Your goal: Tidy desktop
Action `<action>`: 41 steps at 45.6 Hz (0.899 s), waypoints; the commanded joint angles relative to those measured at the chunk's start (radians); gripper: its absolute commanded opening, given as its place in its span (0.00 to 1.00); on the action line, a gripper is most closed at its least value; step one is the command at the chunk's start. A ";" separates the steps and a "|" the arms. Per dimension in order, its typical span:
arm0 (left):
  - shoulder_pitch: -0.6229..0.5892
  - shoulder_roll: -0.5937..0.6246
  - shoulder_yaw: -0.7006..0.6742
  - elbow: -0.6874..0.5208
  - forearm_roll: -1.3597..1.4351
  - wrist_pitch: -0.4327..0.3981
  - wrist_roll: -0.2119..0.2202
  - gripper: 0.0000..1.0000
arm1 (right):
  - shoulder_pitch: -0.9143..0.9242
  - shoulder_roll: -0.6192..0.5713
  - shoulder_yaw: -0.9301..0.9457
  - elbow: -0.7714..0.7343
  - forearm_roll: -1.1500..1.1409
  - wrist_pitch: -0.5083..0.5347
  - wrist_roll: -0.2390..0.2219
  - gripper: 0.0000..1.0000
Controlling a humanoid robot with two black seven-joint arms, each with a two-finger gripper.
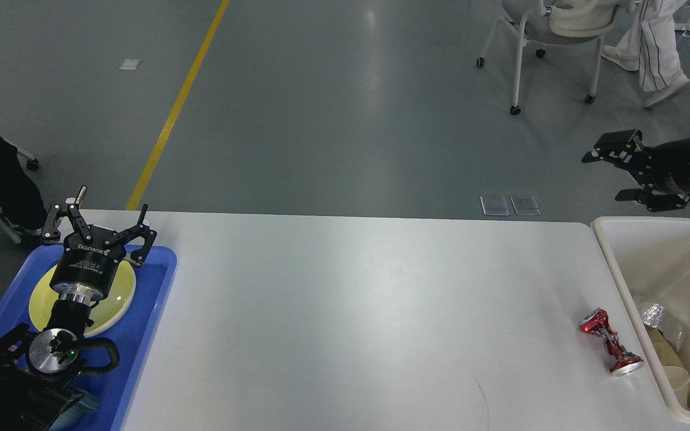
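Matte white-grey laminate makes up the worktop (345,311), a broad smooth rectangle with rounded corners that fills the lower half of the view; most of its surface is bare. Near its right edge lies a crushed red drink can (611,349), pinched thin in the middle, with flared, shiny metal ends. Just beside the can, off the worktop's right end, stands an off-white plastic bin (620,281) with smooth walls; crumpled foil (651,313) and brownish paper scraps (663,353) lie inside it. At the left end sits a glossy blue plastic tray (153,287) carrying a round, pale yellow plate (123,293).

The left gripper (102,218) reaches up from the lower left corner and hangs over the plate, its black fingers (57,221) spread wide and holding nothing. The right gripper (611,170) comes in from the right edge, tilted steeply downward, above the floor beyond the bin; its fingers (617,143) point left, well apart and empty. Grey polished floor with a yellow line (177,108) lies beyond the worktop.
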 commanded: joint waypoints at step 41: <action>0.000 0.000 0.000 -0.001 0.000 0.000 0.000 0.97 | 0.170 0.152 -0.062 0.022 -0.085 0.005 -0.014 1.00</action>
